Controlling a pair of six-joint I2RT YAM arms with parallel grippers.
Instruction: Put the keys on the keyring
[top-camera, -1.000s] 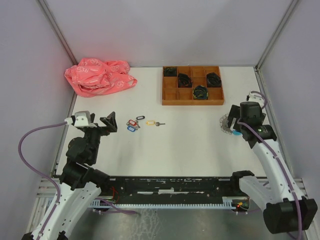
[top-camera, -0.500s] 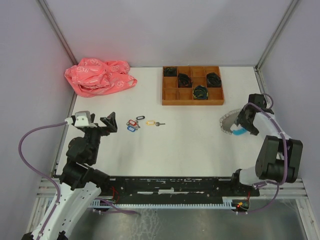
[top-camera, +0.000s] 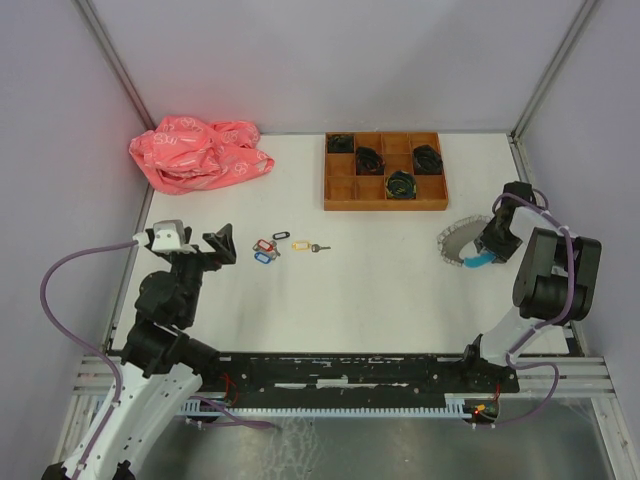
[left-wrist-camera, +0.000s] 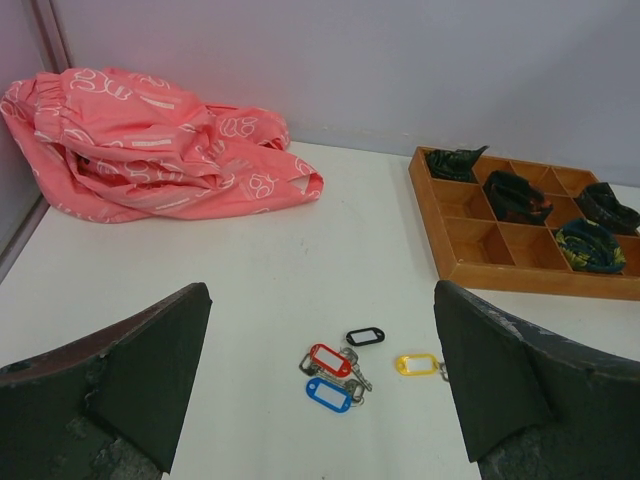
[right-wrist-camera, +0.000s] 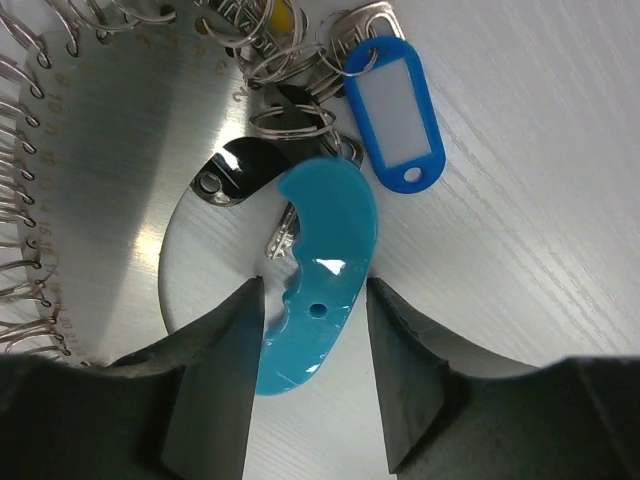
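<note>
The keys lie left of the table's middle: red and blue tagged ones (top-camera: 264, 250) in a cluster, a yellow tagged one (top-camera: 303, 245) beside them. The left wrist view shows the red tag (left-wrist-camera: 330, 360), blue tag (left-wrist-camera: 330, 392), yellow tag (left-wrist-camera: 417, 364) and a black tag (left-wrist-camera: 365, 336). My left gripper (top-camera: 218, 245) hangs open short of them, nothing between its fingers (left-wrist-camera: 150, 390). The keyring (top-camera: 455, 240) lies at the right. My right gripper (right-wrist-camera: 315, 300) straddles its light-blue section (right-wrist-camera: 325, 250), jaws open with a gap on the right side. A blue-tagged key (right-wrist-camera: 393, 112) hangs on the ring.
A crumpled pink bag (top-camera: 198, 150) lies at the back left. A wooden compartment tray (top-camera: 385, 205) with black coiled bundles stands at the back, right of centre. The enclosure walls stand close to the right arm.
The right arm has swung back and lowered its gripper over the keyring's light-blue section, and its jaws have narrowed around it. The left arm and the keys have stayed put.
</note>
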